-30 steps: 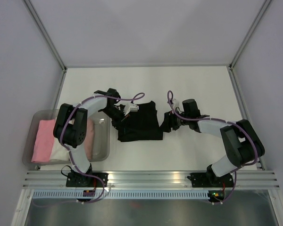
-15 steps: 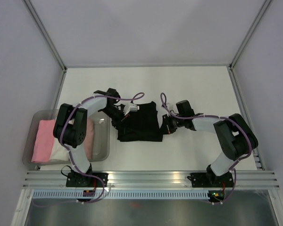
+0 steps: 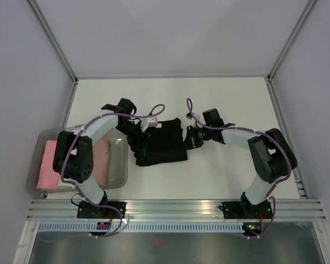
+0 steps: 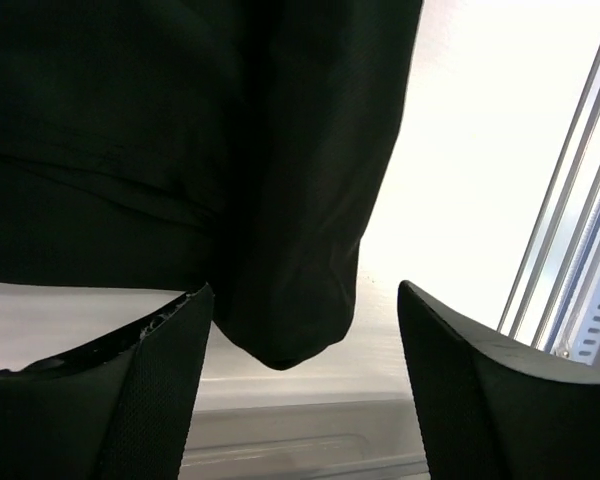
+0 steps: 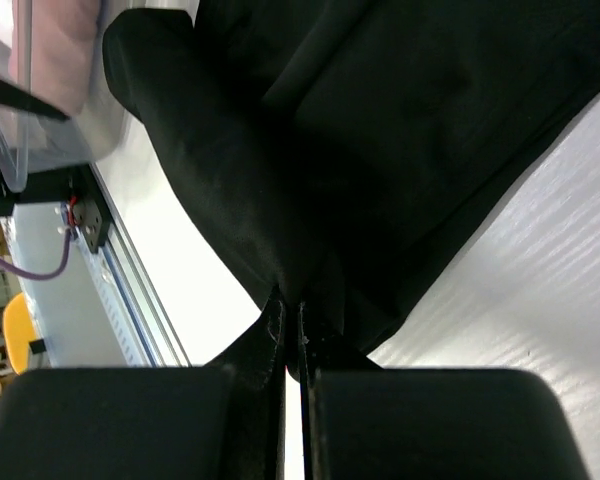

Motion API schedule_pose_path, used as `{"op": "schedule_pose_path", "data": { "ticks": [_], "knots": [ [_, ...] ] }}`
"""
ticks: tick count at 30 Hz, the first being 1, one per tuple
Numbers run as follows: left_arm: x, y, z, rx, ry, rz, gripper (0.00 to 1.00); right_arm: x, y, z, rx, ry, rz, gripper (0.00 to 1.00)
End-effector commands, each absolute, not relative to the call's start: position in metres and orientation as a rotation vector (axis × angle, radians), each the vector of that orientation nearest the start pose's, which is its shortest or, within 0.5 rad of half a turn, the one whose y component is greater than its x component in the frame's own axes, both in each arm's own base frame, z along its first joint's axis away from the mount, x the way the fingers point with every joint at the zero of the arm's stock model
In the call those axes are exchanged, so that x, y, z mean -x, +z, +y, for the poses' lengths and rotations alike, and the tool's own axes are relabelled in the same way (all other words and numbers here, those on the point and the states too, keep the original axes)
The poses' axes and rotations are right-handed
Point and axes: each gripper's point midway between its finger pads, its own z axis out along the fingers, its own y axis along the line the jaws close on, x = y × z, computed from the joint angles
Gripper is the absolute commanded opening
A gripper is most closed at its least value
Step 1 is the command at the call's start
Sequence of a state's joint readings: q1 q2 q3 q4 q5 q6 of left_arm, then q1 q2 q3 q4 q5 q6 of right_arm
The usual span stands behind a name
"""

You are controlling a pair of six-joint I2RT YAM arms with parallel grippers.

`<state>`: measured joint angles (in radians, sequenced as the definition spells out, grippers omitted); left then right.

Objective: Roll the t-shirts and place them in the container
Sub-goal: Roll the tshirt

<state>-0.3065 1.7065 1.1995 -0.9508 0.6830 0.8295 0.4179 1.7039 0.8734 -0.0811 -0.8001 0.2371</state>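
The left arm (image 3: 96,125) rises from its base at the table's (image 3: 231,99) near edge, arches over the clear plastic tub (image 3: 120,179) in the near left corner, and bends right to bring its wrist low at the left side of the plain black cloth t-shirt (image 3: 164,144). The right arm (image 3: 239,133) folds at its elbow toward the right edge and stretches its forearm left, level and low, to the shirt's right side. The left jaws stand released, the two fingers (image 4: 150,390) wide apart, with a rounded fold of black cloth hanging between them, closer to the left finger. The right jaws are clenched on a ridge of the shirt's right edge. The shirt lies about mid-table, slightly left of centre, folded into a compact block nearly as wide as long, so its long axis cannot be told; its near hem runs left to right, a little skewed. A pink t-shirt (image 3: 48,164) and a pale peach one (image 3: 102,159) lie in the tub.
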Motion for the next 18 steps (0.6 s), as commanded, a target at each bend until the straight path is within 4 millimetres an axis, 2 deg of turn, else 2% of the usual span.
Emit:
{"op": "schedule_pose_path", "data": {
  "ticks": [1, 3, 7, 10, 12, 13, 15, 16, 18],
  "knots": [
    [-0.271, 0.098, -0.173, -1.559, -0.808, 2.144, 0.80, -0.281, 0.074, 0.275, 0.532, 1.327, 2.409, 0.00],
    [-0.267, 0.090, -0.169, -1.590, -0.789, 2.156, 0.81, -0.286, 0.072, 0.276, 0.496, 1.321, 2.412, 0.00],
    [-0.252, 0.061, -0.155, -1.696, -0.701, 2.226, 0.81, -0.281, 0.056, 0.272, 0.437, 1.306, 2.478, 0.00],
    [-0.270, 0.048, -0.149, -1.644, -0.577, 2.268, 0.78, -0.283, 0.051, 0.275, 0.376, 1.335, 2.472, 0.00],
    [-0.284, 0.042, -0.150, -1.620, -0.526, 2.264, 0.70, -0.287, 0.050, 0.277, 0.356, 1.337, 2.463, 0.00],
    [-0.290, 0.041, -0.149, -1.610, -0.502, 2.265, 0.60, -0.289, 0.048, 0.276, 0.340, 1.321, 2.466, 0.00],
    [-0.292, 0.036, -0.150, -1.595, -0.509, 2.290, 0.46, -0.291, 0.045, 0.274, 0.318, 1.300, 2.472, 0.00],
    [-0.294, 0.036, -0.151, -1.589, -0.512, 2.298, 0.35, -0.291, 0.042, 0.272, 0.306, 1.281, 2.484, 0.00],
    [-0.294, 0.032, -0.152, -1.594, -0.523, 2.304, 0.26, -0.292, 0.037, 0.269, 0.276, 1.263, 2.504, 0.00]
  ]
}}
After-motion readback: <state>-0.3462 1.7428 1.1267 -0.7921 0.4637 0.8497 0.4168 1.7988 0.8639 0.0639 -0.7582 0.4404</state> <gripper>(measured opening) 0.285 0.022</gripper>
